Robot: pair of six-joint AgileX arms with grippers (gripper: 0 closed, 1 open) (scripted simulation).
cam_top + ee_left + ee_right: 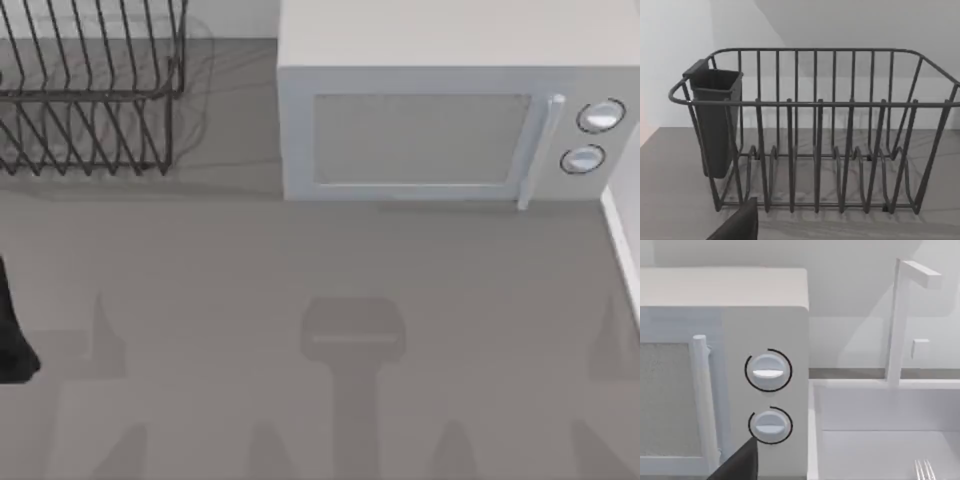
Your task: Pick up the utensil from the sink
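The utensil (924,470) lies on the floor of the white sink (875,407); its silver tines poke into the right wrist view and the handle is cut off by the frame. A dark part of my right gripper (738,463) hangs in front of the microwave's lower knob (770,424), well off to the side of the sink. In the top view the sink's rim (622,245) runs along the right edge. My left arm (12,335) stays at the table's left edge, with a dark part of its gripper (737,226) facing the dish rack (815,150).
A white microwave (440,120) stands at the back, right beside the sink, its door handle (538,150) and two knobs on the sink side. A white faucet (896,320) rises behind the sink. The wire dish rack (90,90) with a dark cup (715,120) stands back left.
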